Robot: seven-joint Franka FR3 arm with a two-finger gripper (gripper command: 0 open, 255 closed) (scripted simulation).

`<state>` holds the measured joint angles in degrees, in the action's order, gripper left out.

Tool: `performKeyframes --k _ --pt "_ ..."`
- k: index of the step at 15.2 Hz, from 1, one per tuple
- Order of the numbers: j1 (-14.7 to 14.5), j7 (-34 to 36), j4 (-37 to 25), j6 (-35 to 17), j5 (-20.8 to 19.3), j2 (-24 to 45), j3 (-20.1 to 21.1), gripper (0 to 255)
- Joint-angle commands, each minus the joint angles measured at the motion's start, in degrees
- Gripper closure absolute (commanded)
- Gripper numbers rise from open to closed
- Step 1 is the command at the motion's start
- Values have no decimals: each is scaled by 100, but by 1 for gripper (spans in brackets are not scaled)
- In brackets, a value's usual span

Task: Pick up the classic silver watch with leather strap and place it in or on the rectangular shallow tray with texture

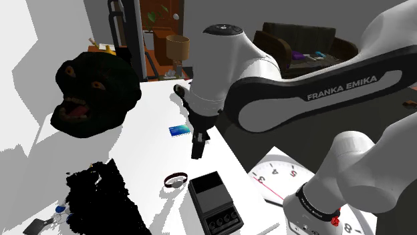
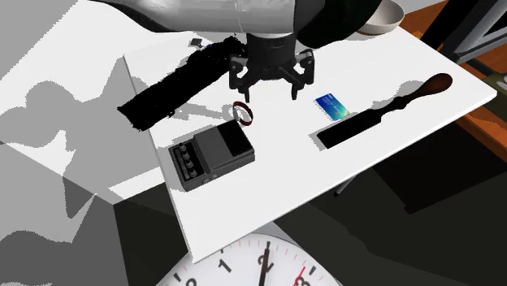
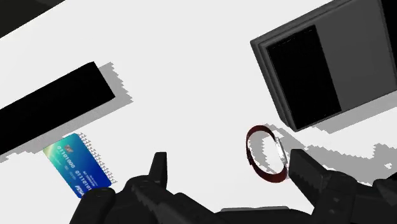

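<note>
You'll see the watch (image 3: 249, 149) strap is dark red, the card (image 3: 77, 167) near it blue with white digits, table (image 3: 191, 76) plain white.

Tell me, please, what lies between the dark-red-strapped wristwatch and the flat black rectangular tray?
The blue card lies between the dark-red-strapped wristwatch and the flat black rectangular tray, in the second exterior view.

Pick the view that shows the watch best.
Wrist view: the watch sits close, its dark red strap loop and silvery case visible. The shoulder view shows it small beside a dark box; the second exterior view, small near the gripper.
</note>
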<state>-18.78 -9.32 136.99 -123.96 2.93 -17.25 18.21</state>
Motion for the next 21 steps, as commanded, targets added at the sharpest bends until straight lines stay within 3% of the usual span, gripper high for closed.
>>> performKeyframes --k 1,8,16,21 --pt "-89 44 -108 -240 -96 303 177 0" --pt "-388 360 -549 -906 -699 1344 755 0" --pt "-370 611 -403 -1474 -1062 1826 763 0" --pt "-372 611 -403 -1474 -1062 1826 761 0"
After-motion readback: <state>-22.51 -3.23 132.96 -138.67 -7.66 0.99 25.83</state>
